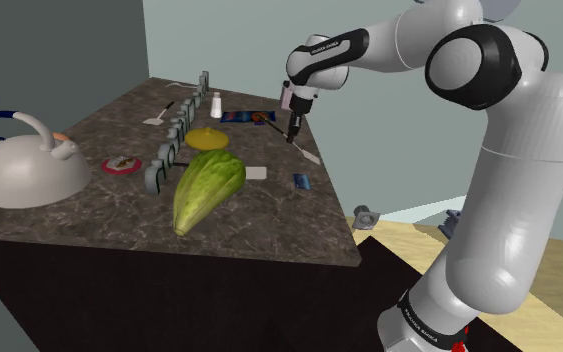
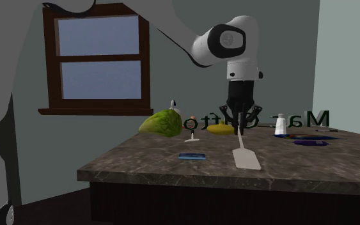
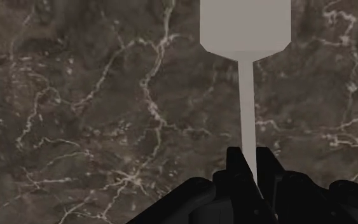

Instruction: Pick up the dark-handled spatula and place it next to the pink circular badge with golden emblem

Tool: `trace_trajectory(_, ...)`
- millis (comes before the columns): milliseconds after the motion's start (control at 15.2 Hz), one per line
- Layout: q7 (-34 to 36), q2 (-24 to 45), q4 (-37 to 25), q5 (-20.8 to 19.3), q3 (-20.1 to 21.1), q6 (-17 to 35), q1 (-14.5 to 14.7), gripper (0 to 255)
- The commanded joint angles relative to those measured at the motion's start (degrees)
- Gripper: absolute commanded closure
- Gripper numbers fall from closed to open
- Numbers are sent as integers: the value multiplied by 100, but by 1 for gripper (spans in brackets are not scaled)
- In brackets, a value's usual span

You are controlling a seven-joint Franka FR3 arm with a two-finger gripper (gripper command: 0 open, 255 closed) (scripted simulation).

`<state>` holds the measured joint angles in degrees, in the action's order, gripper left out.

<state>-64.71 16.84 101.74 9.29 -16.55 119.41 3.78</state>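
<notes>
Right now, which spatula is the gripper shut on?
The spatula near the blue card, tilted up in the gripper; another spatula lies by the lettuce.

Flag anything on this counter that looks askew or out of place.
The spatula stands out: it slants, its handle end clasped in the jaws and its pale blade down near the counter edge. Whether the blade touches the surface cannot be told. Nothing looks spilled or broken.

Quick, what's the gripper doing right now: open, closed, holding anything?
Gripper: closed, clasping the spatula by its thin shaft.
</notes>
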Motion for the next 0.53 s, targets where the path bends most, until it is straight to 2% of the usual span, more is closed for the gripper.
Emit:
trace_trajectory(0, 26, -31, -119, -21, -6, -150, 3, 255)
trace_trajectory(198, 50, -86, -224, -48, -14, -306, 6, 255)
trace_trajectory(462, 582, -317, 87, -169, 141, -173, 365, 255)
